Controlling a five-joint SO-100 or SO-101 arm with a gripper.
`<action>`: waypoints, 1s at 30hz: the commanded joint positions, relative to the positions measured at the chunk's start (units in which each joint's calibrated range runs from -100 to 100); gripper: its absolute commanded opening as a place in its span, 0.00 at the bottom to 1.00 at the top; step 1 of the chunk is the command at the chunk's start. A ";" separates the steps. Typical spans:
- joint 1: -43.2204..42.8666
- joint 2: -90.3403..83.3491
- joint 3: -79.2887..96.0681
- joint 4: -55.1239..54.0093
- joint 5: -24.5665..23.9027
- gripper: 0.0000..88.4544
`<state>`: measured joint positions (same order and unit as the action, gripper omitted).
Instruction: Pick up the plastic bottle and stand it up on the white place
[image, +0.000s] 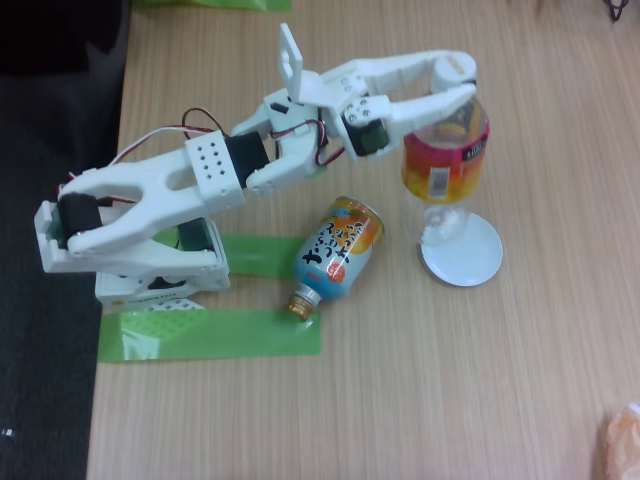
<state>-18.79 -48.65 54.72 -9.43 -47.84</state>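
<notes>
The plastic bottle (447, 160) is clear, with a white cap and a red, orange and yellow label, and it stands roughly upright in the fixed view. Its clear base rests on the far-left part of the white place (475, 258), a small round white plate. My white gripper (455, 88) reaches in from the left and is shut on the bottle's neck just under the cap, one finger on each side.
A blue-and-orange bottle-shaped can (338, 250) lies on its side left of the plate, neck toward the front. Green tape strips (210, 335) mark the table by my base (130, 260). An orange-white object (622, 440) sits at the bottom right corner.
</notes>
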 joint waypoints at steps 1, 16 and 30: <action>-0.32 2.16 -0.99 -0.87 0.22 0.07; 0.35 15.85 -12.21 -0.96 0.22 0.07; 0.20 16.02 -11.13 -7.82 -0.41 0.07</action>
<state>-18.34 -32.49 45.59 -12.57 -48.05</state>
